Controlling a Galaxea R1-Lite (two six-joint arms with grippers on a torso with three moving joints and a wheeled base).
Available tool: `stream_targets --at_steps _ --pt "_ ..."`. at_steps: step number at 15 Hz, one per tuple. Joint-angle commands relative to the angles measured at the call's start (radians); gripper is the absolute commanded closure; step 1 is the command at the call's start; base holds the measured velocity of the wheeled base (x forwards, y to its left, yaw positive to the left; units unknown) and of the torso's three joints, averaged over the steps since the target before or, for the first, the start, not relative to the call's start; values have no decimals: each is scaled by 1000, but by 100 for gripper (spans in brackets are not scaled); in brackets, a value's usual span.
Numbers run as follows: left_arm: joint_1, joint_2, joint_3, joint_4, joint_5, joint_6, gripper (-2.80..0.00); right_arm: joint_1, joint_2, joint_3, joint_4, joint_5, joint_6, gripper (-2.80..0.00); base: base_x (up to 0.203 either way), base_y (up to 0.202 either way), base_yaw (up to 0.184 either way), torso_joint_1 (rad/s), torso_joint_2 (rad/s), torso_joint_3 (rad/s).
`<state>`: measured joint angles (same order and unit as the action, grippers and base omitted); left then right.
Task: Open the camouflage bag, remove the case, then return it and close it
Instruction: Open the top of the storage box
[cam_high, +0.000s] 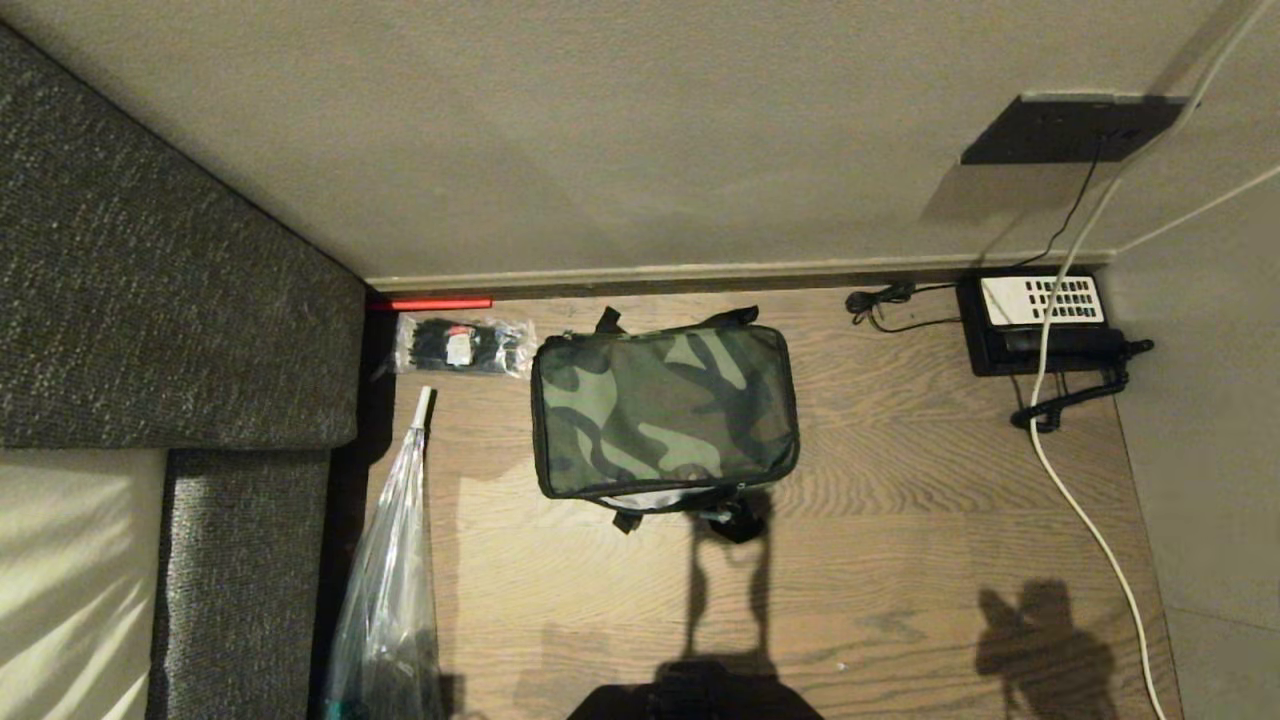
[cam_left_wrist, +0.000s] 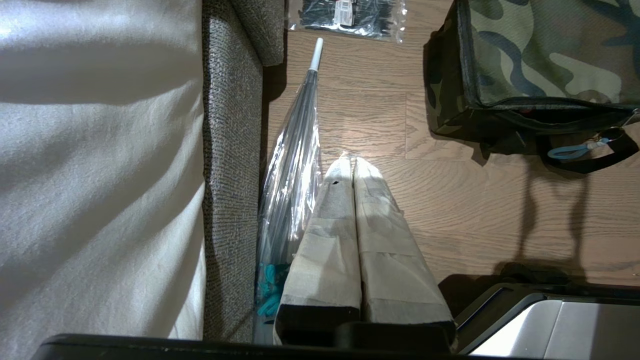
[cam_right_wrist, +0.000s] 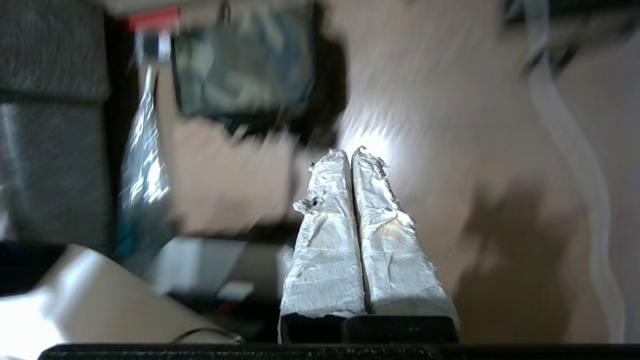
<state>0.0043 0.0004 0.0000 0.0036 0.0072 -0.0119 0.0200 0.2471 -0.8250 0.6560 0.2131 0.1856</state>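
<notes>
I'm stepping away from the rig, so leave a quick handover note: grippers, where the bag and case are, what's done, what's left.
Left gripper: shut, empty, parked above the wood floor beside the folded clear umbrella.
Right gripper: shut, empty, above bare floor, the bag ahead of it and not touched.
Camouflage bag: flat on the floor, top panel up; its light blue zipper clip hangs at the near edge.
Case: not visible.
Done: nothing yet.
Left: open the bag, take the case out, put it back, close the bag.
</notes>
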Motion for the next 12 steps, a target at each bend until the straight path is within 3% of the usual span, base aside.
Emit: stream_targets --at_steps 1,4,7,10,12 --pt "0 -2 3 -1 1 0 0 10 417 -7 -43 30 35 0 0 0 0 0 0 0" --pt "0 0 3 -1 1 0 0 35 869 71 -343 60 42 0 0 0 0 0 0 0" --pt "0 -1 3 -1 1 -1 0 141 1260 169 -868 58 44 0 0 0 0 0 0 0" --pt "0 0 3 -1 1 0 0 323 1566 250 -1233 -69 69 0 0 0 0 0 0 0" --pt "0 -1 3 -1 1 0 0 431 1716 282 -1460 -173 155 0 0 0 0 0 0 0"
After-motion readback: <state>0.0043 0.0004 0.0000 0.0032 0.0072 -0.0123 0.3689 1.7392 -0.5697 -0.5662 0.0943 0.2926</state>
